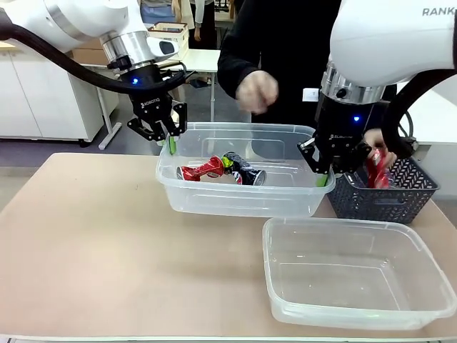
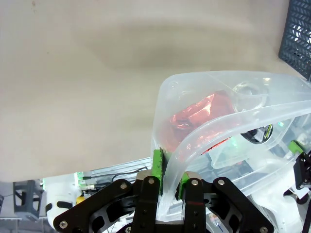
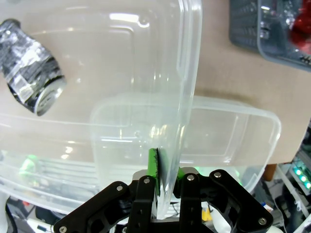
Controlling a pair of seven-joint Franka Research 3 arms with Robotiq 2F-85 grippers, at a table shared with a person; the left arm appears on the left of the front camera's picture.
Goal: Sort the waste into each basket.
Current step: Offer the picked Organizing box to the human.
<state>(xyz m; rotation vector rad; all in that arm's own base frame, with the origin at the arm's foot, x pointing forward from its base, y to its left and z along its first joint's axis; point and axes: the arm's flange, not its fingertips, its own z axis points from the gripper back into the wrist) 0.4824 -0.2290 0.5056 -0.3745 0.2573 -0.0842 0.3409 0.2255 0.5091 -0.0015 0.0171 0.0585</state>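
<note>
— What are you holding right now?

— I'm gripping the far clear tub (image 1: pixel 285 201) at both ends. The left gripper (image 1: pixel 170 143) is pinching its left wall, with the pads closed narrow on the plastic, one finger inside and one outside. The right gripper (image 1: pixel 321 174) is clamping the right wall the same way.

— Why two arms on one tub?

— I'm judging that thin plastic would twist if it were held at one end, so I'm steadying it from both. It's off the table.

— Where's the waste?

— A crushed red can (image 1: pixel 203 170) and a dark crushed can (image 1: pixel 244 168) are lying side by side on that tub's floor, near the middle. Another red can (image 1: pixel 376 174) is in the person's hand at the dark mesh basket (image 1: pixel 410 196) just right of the tub. The person's other hand (image 1: pixel 257 91) is hanging above the far rim.

— And the second tub?

— The near clear tub (image 1: pixel 321 223) is sitting front right with no waste in it. I'm guessing it's waiting for the bottles.
</note>
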